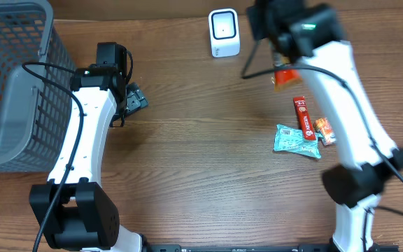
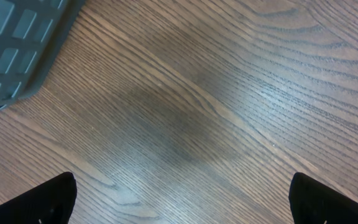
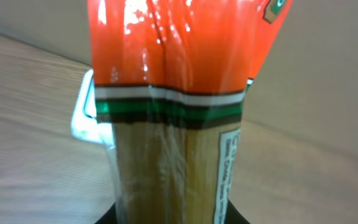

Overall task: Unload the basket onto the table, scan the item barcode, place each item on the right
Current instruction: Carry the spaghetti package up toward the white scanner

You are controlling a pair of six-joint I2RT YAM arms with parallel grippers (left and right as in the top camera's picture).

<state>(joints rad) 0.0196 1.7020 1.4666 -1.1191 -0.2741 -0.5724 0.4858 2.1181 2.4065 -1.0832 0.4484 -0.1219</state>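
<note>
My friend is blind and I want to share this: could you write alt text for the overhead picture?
From above, the right pincer holds an orange packet near a white scanner at the wooden table's far edge. Three small packets lie nearby. The left pincer hangs open, empty, next to a grey mesh basket.

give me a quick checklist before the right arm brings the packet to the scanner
1. Orange packet gripped in right gripper: ok.
2. Scanner upright, just left of the packet in the overhead view: ok.
3. Barcode turned toward the scanner: cannot tell, no barcode shows in any view.
4. No loose item between packet and scanner: ok.
5. Left gripper open, holding nothing, over bare table by the basket: ok.
6. Teal pouch and red stick pack lie apart from the scanner: ok.
</note>
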